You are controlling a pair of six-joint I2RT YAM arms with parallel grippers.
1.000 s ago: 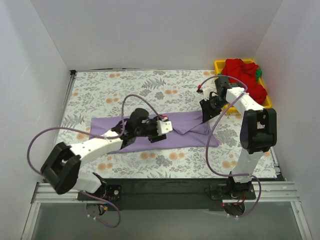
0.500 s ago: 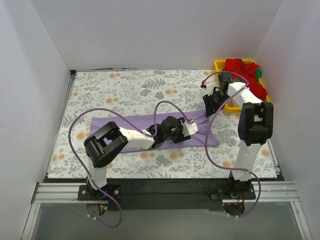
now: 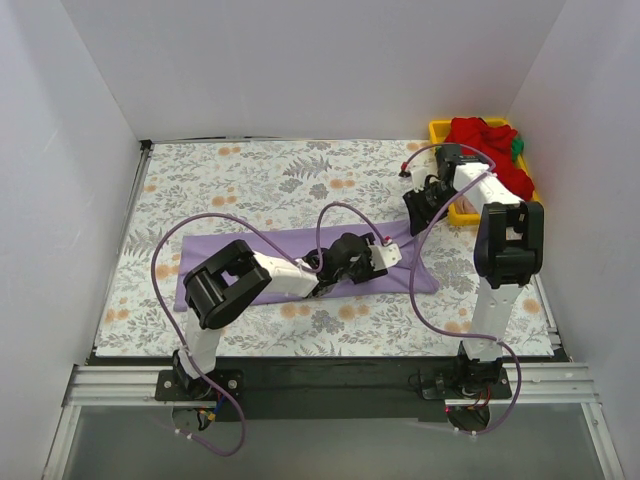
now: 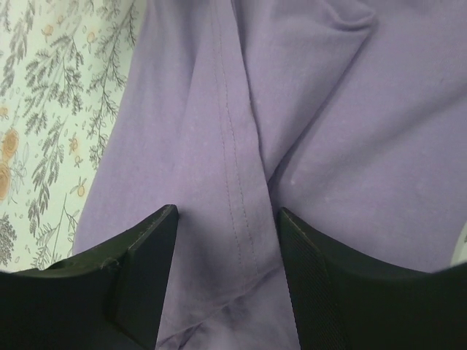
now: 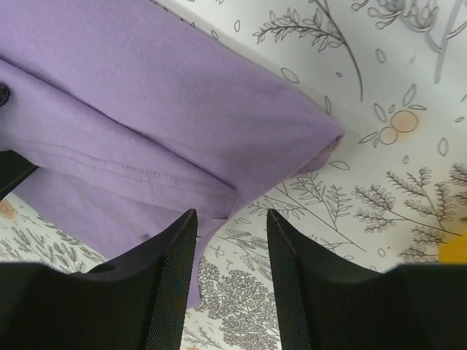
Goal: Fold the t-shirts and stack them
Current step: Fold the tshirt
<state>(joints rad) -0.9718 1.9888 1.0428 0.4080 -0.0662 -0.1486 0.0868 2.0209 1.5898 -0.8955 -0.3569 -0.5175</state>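
Left gripper (image 4: 225,219) spread open astride a stitched ridge of the lavender t-shirt (image 4: 321,124), right gripper (image 5: 231,215) likewise parted above its folded edge — the shirt lies lengthwise across the floral cloth (image 3: 250,180), a red t-shirt (image 3: 490,150) heaped in the yellow tray (image 3: 437,127).

1. You have bright, even light from above, casting only soft shadows on the surface (image 3: 250,180).
2. In your wrist views, the left claw (image 4: 226,213) and right claw (image 5: 231,215) look dark, slightly soft.
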